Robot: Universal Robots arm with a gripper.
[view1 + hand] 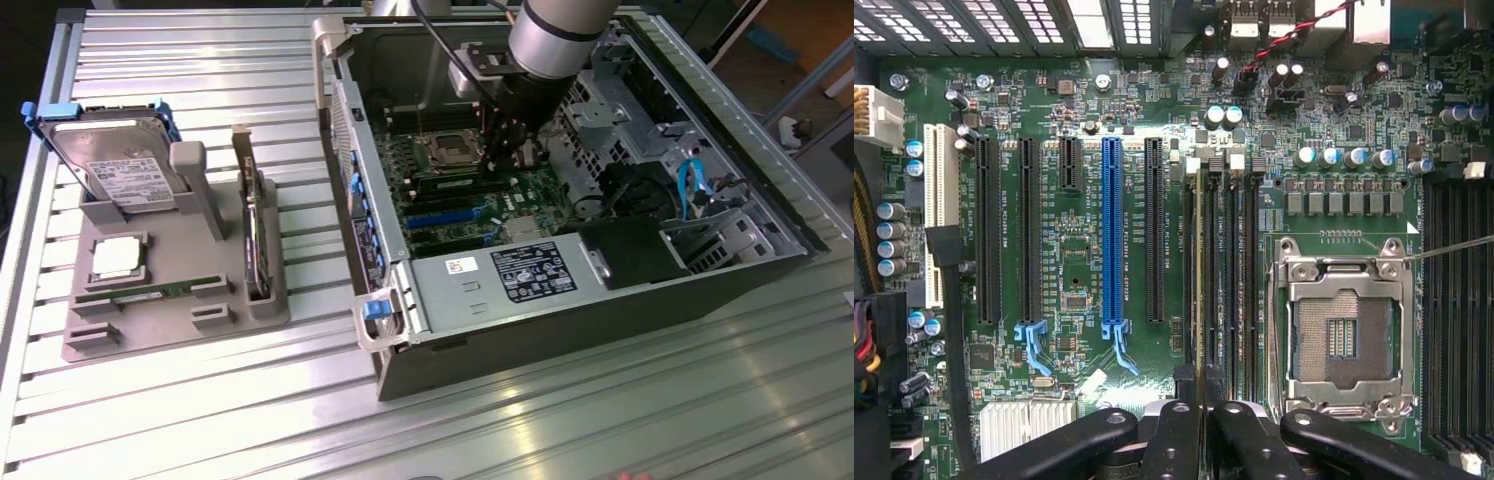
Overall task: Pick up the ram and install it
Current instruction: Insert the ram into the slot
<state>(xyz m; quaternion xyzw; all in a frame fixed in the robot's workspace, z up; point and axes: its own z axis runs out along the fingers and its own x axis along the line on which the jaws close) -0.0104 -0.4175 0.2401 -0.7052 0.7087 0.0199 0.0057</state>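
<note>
Jaws clamped on the ram (1199,270), edge-on at the memory slots (1232,280)

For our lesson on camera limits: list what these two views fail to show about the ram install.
- Wrist view: the ram, held edge-on in the shut gripper, hides its own lower edge, so whether it is seated cannot be told.
- Exterior view: the arm blocks the memory slots under the gripper.
- Exterior view: the print on the dark label is too small to read.
</note>
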